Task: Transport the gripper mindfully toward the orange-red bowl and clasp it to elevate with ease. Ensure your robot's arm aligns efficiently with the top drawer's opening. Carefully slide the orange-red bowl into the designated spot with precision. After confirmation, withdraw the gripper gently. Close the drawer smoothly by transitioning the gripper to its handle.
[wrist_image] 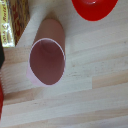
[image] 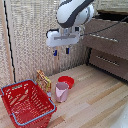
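Orange-red bowl (image: 66,81), small, shallow and glossy, rests on the pale wooden worktop (image: 95,100), directly behind the pink cup (image: 61,92). A yellow patterned box (image: 43,80) stands just beside both, with a large red wire basket (image: 27,102) nearer the exterior view's left. White boxy gripper (image: 61,51) hangs well above, jaws apart and empty. Dark brown top drawer (image: 107,37) with silver bar handle (image: 102,37) lies toward the exterior view's right.

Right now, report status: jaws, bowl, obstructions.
Gripper high above the floor, jaws open, empty. Orange-red bowl untouched on the wood. Pink cup right beside the bowl, nearer the camera.
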